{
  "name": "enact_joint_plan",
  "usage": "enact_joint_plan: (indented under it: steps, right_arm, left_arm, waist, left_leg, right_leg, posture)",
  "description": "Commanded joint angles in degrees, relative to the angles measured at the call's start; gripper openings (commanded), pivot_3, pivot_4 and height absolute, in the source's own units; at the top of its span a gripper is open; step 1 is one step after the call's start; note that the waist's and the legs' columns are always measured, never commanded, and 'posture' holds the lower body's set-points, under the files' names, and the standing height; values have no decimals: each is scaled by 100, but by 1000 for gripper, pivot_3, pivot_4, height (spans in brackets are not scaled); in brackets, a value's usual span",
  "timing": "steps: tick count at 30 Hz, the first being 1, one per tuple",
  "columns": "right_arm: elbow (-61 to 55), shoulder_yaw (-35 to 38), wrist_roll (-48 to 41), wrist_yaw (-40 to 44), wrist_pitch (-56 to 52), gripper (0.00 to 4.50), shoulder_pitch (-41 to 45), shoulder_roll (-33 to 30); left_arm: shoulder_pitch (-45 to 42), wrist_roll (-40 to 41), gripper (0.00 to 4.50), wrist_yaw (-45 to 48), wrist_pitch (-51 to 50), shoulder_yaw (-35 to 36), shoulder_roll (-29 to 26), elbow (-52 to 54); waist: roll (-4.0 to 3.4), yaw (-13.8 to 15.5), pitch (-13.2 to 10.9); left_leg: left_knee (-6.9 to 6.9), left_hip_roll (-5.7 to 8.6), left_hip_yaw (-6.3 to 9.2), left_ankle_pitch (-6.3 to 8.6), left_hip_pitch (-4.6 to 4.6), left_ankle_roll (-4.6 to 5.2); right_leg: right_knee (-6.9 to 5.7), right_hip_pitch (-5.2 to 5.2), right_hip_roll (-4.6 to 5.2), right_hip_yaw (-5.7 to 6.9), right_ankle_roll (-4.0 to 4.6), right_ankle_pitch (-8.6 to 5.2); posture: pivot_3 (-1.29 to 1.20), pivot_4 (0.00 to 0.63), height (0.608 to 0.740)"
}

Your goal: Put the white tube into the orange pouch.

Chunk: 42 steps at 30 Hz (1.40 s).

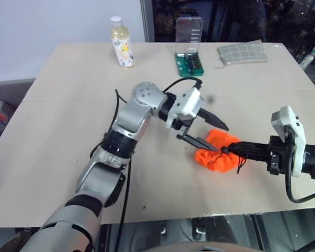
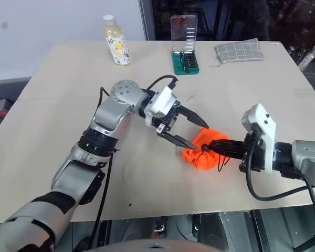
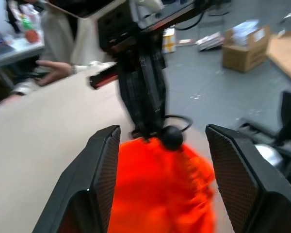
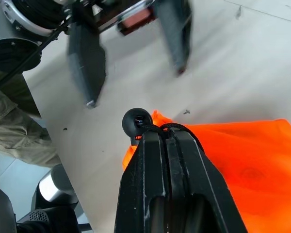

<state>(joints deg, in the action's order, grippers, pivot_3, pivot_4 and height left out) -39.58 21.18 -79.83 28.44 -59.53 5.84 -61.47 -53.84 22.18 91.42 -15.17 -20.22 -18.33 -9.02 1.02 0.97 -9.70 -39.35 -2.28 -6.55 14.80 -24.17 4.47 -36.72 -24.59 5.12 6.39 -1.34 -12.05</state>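
I have the orange pouch [image 1: 216,151] lying crumpled on the table [image 1: 68,105], toward the near right, and my right gripper [image 4: 157,141] has its jaws pressed together on the dark cord [image 1: 240,157] at the pouch's right side, just behind the round cord stopper [image 4: 137,121]. My left gripper [image 1: 209,132] hangs just over the pouch's left side with its jaws spread and nothing between them; from the left wrist view I see orange fabric between the two pads [image 3: 103,179] but no grip on it. I cannot find the white tube anywhere on the table, so I judge it is most likely inside the pouch already, though the fabric hides that and I cannot confirm it. If so, what is left is to let go of the cord and clear both arms. At the far edge stand a bottle [image 1: 122,42], a screwdriver bit case [image 1: 189,47] and a checked cloth [image 1: 242,52], all well apart from the pouch.
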Motion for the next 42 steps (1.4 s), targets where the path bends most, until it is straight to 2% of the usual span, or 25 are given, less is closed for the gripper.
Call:
enact_joint_plan:
  steps: [1, 5, 21, 22, 24, 25, 28, 42]
  right_arm:
    - [-69, 226, -87, 47, 149, 0, 24, -65]
    - [-99, 269, -139, 26, 169, 0, 11, -65]
    - [-109, 233, -292, -180, 252, 0, 75, -112]
    - [-109, 225, -295, -189, 254, 0, 81, -112]
    - [-102, 215, -295, -209, 258, 0, 91, -109]
    - [-103, 216, -294, -218, 257, 0, 87, -109]
    - [-103, 228, -301, -243, 254, 0, 65, -113]
    - [89, 456, -48, -215, 259, 0, -74, -173]
  left_arm:
    - [-9, 356, 2916, -81, -758, 23, 31, 398]
    - [-88, 436, 2916, -186, -1325, -9, 45, 426]
    - [-40, 61, 2916, -349, -1280, -328, 196, 219]
    - [-37, 38, 2331, -370, -1258, -341, 218, 198]
    - [-6, -36, 1854, -397, -1174, -380, 243, 171]
    - [24, -68, 1276, -395, -1136, -400, 242, 171]
    - [103, -136, 188, -391, -1059, -431, 232, 170]
    - [363, -234, 192, -675, -1156, -318, 76, 117]
  waist:
    - [0, -2, 0]
    - [0, -1, 0]
    - [0, 2, 0]
    - [0, 2, 0]
    - [0, 2, 0]
    - [0, 2, 0]
    - [0, 3, 0]
    - [0, 3, 1]
  left_leg:
    - [-1, 0, 0, 0, 0, 0]
    - [-1, 0, 1, 0, 1, 0]
    - [-1, 1, 0, 1, 1, 1]
    - [-1, 1, 0, 1, 1, 1]
    - [-1, 1, 0, 0, 1, 1]
    - [-1, 1, 0, 1, 1, 1]
    - [-2, 2, 0, 1, -1, 1]
    - [-3, 1, 1, 1, 1, 2]
  right_leg:
    - [-1, 0, 0, 0, 0, 0]
    - [-2, 1, 0, -3, -2, -1]
    - [-2, 1, 0, -4, -1, -1]
    - [-2, 1, 0, -5, 0, 0]
    - [-2, 1, 0, -4, 0, 0]
    - [-2, 1, 0, -4, 1, 1]
    - [-1, 0, 0, -3, 3, 2]
    - [-2, 1, 0, -5, 2, 1]
  posture:
    - [0, 150, 740]
    - [0, 150, 740]
    - [0, 150, 740]
    - [0, 150, 740]
    - [0, 150, 740]
    - [0, 150, 740]
    - [0, 150, 740]
    - [0, 150, 740]
